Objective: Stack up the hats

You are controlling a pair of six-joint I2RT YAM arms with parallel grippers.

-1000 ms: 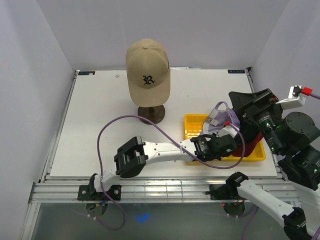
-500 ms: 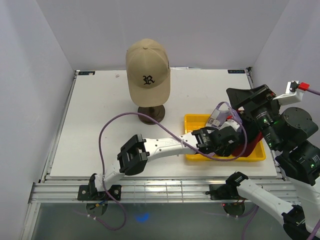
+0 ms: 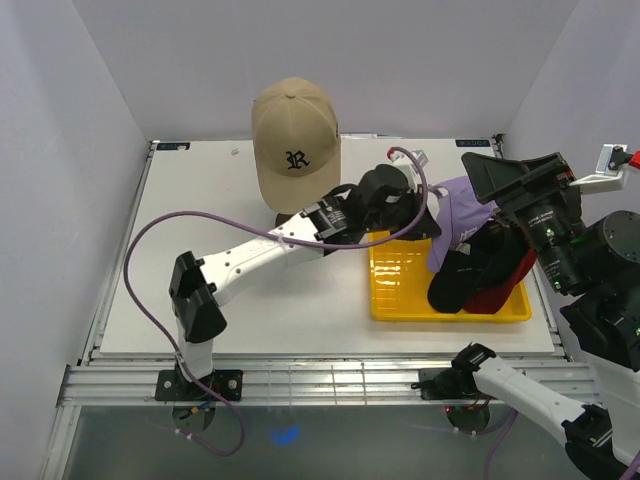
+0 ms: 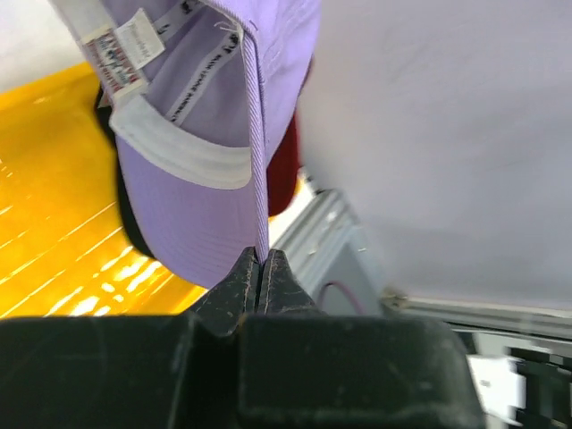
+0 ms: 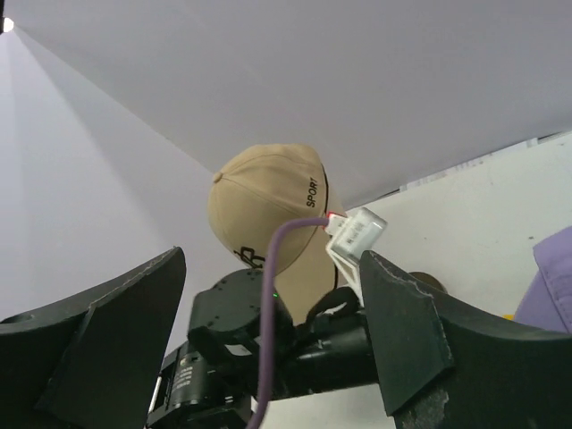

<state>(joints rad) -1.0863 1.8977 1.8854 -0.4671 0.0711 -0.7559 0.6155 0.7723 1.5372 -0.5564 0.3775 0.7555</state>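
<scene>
hats: the lavender hat [image 4: 206, 134] is pinched by my left pincer [image 4: 262, 273], whose two tips are clenched tight on a thin edge of its cloth. the hat hangs just beyond those tips, its inside turned to the wrist camera, with the white sweatband and a label showing. under the left pincer and the hat lies a yellow tray [image 3: 400, 290]. in the tray, below and to the right of the pincer, a black hat [image 3: 462, 278] and a red hat [image 3: 505, 292] lie touching. a tan hat [image 3: 295, 140] stands raised off the table [image 3: 200, 200], to the left of the left pincer, near its wrist. my right pincer [image 5: 273, 259] is to the right of the left one, fingers spread wide, grasping nothing.
</scene>
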